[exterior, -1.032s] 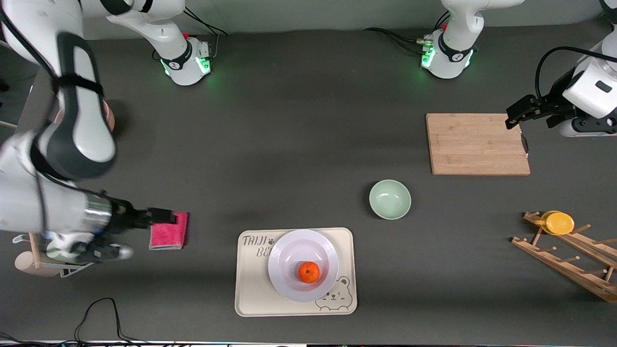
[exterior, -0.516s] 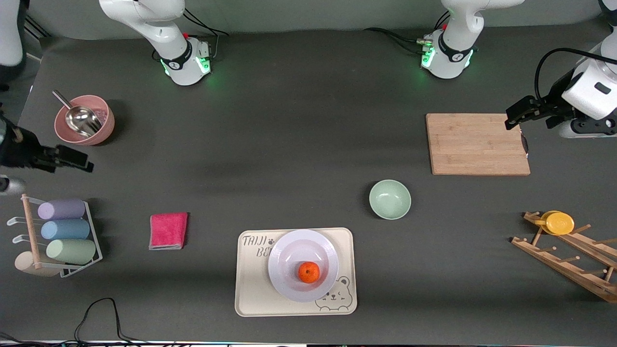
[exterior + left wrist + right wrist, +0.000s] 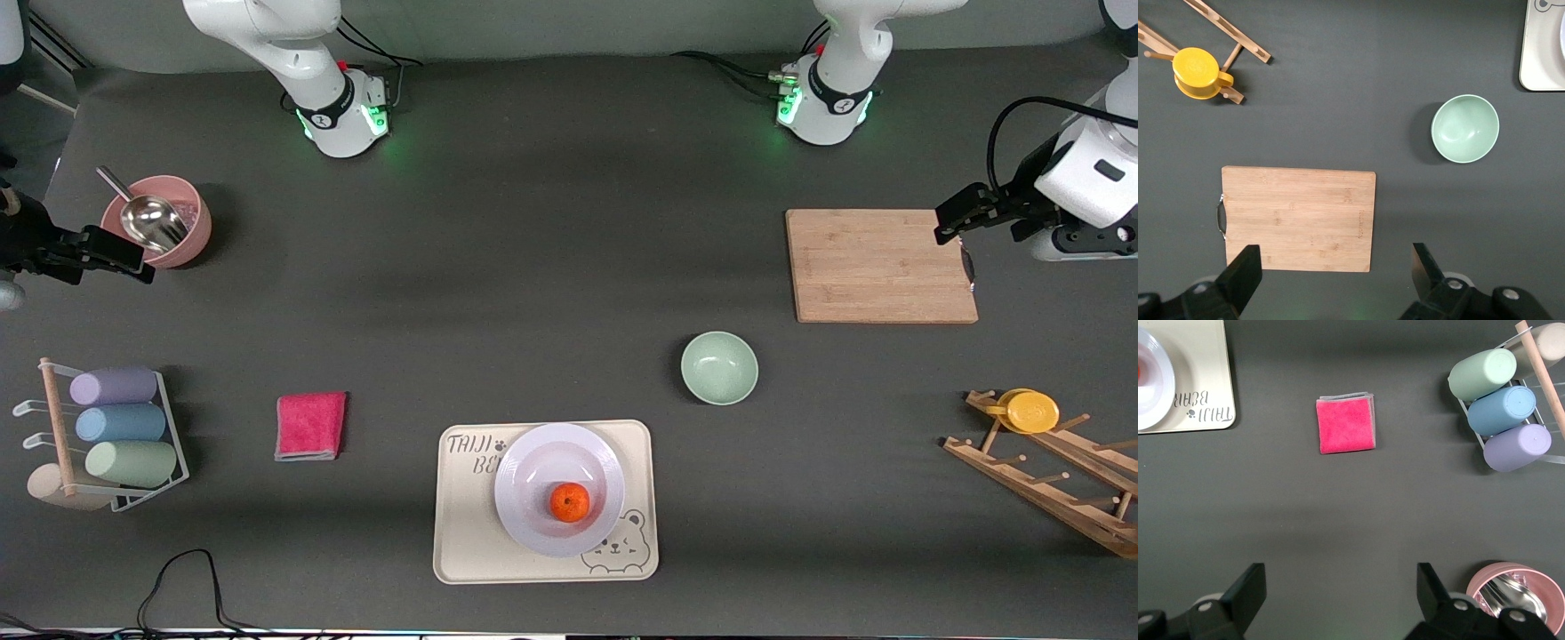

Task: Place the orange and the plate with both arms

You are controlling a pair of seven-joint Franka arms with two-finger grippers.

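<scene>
Since a second ago my right gripper (image 3: pixel 133 264) has swung from the pink cloth (image 3: pixel 309 426) up beside the pink bowl (image 3: pixel 156 220), jaws wide; the left gripper (image 3: pixel 949 219) hovers spread over the board (image 3: pixel 880 265). On the cream tray (image 3: pixel 462 533) sits the glossy, brittle plate (image 3: pixel 551 462) — I'd pinch its rim. It holds the orange (image 3: pixel 569 502), light and dimpled.

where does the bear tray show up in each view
Front view: the bear tray lies low in the middle of the picture, under the plate that holds the orange.
Left wrist view: only one corner of it shows, at the upper right edge.
Right wrist view: its lettered end sits in the upper left corner.
Shared landmark: the tray's cream rim; the green bowl ties front and left wrist, the pink cloth front and right wrist.
</scene>
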